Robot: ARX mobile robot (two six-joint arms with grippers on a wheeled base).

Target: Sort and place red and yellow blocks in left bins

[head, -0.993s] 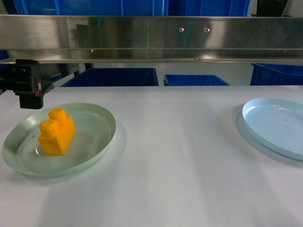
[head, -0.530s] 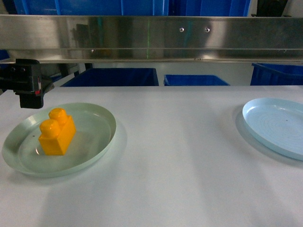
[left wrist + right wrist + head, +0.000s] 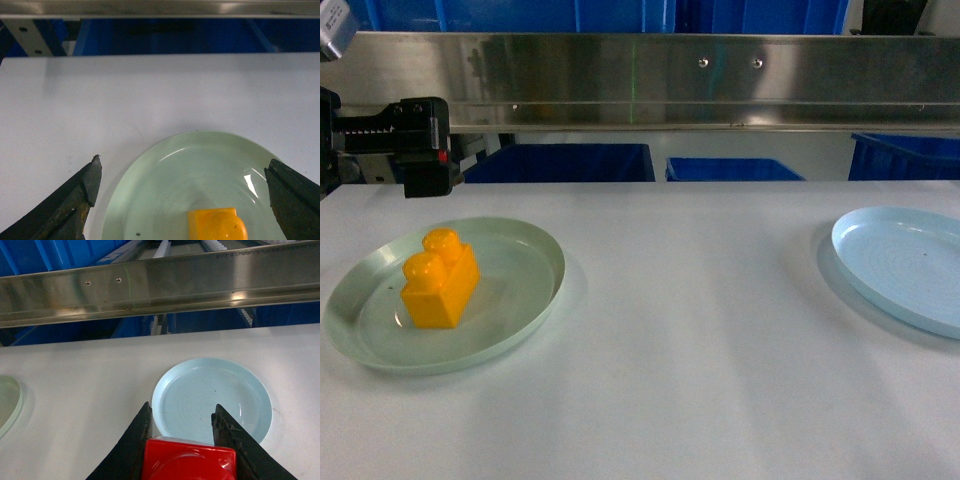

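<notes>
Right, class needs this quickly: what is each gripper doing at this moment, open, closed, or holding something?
Left gripper: open, empty, above the green plate.
Right gripper: closed on the red block.

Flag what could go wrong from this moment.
The right gripper holds the red block directly over the blue plate; releasing here would put it on the right. The left gripper, jaws open wide, hovers above the yellow block in the green plate and could knock it when descending.

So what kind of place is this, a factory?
Probably a warehouse or workshop sorting bench: a long stainless steel rail runs above a white tabletop, with big blue plastic bins behind it.
</notes>
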